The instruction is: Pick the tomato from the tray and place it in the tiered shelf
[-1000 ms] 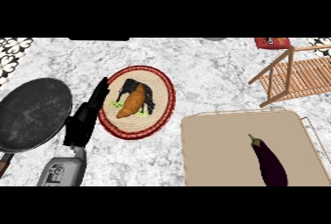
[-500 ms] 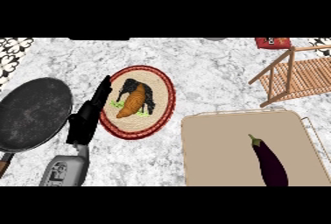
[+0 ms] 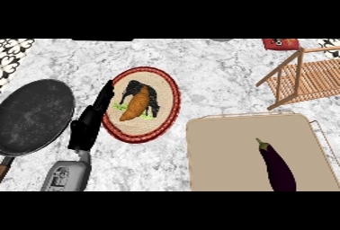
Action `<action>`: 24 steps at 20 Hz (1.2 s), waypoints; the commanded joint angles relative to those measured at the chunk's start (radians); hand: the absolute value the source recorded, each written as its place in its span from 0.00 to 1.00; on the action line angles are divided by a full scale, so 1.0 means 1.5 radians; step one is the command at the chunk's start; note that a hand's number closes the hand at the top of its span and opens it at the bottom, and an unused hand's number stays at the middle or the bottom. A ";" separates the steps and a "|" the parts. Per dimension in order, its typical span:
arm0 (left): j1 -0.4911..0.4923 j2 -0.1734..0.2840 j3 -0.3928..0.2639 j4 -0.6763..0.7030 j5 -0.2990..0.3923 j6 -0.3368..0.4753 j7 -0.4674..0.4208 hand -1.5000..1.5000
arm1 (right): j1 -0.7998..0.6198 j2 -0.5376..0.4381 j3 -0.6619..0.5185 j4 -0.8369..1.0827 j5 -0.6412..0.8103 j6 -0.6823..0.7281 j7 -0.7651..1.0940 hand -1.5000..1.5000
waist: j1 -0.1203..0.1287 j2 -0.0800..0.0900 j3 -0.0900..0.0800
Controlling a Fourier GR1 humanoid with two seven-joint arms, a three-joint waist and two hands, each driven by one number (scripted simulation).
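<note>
A dark purple eggplant [image 3: 277, 167] lies on the beige tray [image 3: 225, 148] at the lower right; I see no tomato on the tray. The wooden tiered shelf [image 3: 312, 81] stands at the upper right, apart from the tray. My left hand [image 3: 90, 123] is open, its fingers straight and pointing away from me, along the left rim of a red-rimmed woven plate [image 3: 166, 114]. On that plate lie a golden-brown croissant [image 3: 136, 104] and a black shape [image 3: 151, 95] behind it. My right hand shows nowhere.
A large black frying pan [image 3: 33, 117] sits to the left of my left hand. A small red object [image 3: 280, 43] stands at the back, behind the shelf. Marble counter [image 3: 219, 76] lies between the plate and the shelf.
My left hand has edged a little to the right, toward the plate. The eggplant, tray and shelf have not moved.
</note>
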 commanded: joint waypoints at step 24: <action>-0.025 0.005 0.012 -0.007 0.000 0.005 0.021 0.50 | -0.095 -0.108 -0.093 0.218 -0.106 0.080 0.016 0.00 | -0.005 -0.002 0.001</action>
